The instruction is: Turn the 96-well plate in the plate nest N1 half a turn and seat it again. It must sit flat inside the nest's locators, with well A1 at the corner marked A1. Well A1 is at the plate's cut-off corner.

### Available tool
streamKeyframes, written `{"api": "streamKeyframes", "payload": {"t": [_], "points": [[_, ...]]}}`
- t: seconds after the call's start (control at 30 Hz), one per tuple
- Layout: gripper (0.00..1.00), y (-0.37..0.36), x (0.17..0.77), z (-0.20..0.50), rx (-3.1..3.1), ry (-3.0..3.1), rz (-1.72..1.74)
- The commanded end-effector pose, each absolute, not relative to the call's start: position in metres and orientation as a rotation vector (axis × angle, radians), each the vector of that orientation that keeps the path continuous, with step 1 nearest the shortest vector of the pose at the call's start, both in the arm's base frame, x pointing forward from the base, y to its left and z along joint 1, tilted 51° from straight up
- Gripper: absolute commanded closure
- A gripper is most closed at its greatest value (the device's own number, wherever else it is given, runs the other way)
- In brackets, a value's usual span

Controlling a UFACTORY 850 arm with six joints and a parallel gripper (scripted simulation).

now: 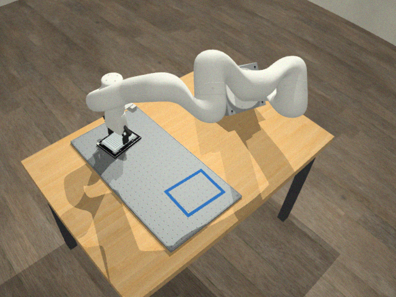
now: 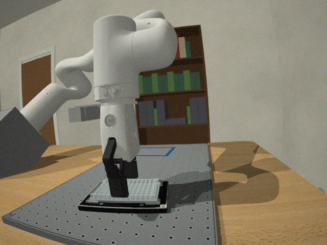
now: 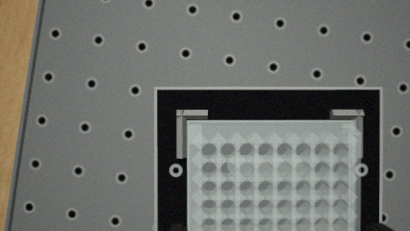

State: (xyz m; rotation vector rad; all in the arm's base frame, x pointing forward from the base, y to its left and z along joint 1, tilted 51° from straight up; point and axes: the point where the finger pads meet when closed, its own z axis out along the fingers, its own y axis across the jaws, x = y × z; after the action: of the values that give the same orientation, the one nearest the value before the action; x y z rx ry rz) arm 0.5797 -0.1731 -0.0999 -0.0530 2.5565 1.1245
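The clear 96-well plate [image 1: 114, 141] lies flat in the black plate nest N1 [image 1: 119, 145] at the far left end of the grey breadboard [image 1: 153, 172]. My gripper [image 2: 123, 181] is open and lowered over the plate [image 2: 129, 189]. One black finger stands in front of the plate's near side and the other behind its far side. In the wrist view the plate [image 3: 274, 175] sits between two grey corner locators [image 3: 192, 115] of the nest [image 3: 268, 103]. I cannot tell which corner is cut off.
A blue square outline [image 1: 194, 192] is marked on the breadboard's other end. A grey block [image 2: 16, 142] stands at the left in the exterior view. The table edge runs close beside the breadboard [image 3: 19, 96].
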Motion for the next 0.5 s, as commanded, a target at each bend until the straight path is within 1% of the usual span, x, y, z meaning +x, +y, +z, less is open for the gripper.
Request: {"api": "streamKeyframes", "payload": {"t": [0.0, 0.47], "points": [[0.00, -0.1721, 0.5810, -0.1011, -0.053, 2.556, 1.123], [0.00, -0.1697, 0.5820, -0.1032, -0.053, 2.556, 1.123]]}}
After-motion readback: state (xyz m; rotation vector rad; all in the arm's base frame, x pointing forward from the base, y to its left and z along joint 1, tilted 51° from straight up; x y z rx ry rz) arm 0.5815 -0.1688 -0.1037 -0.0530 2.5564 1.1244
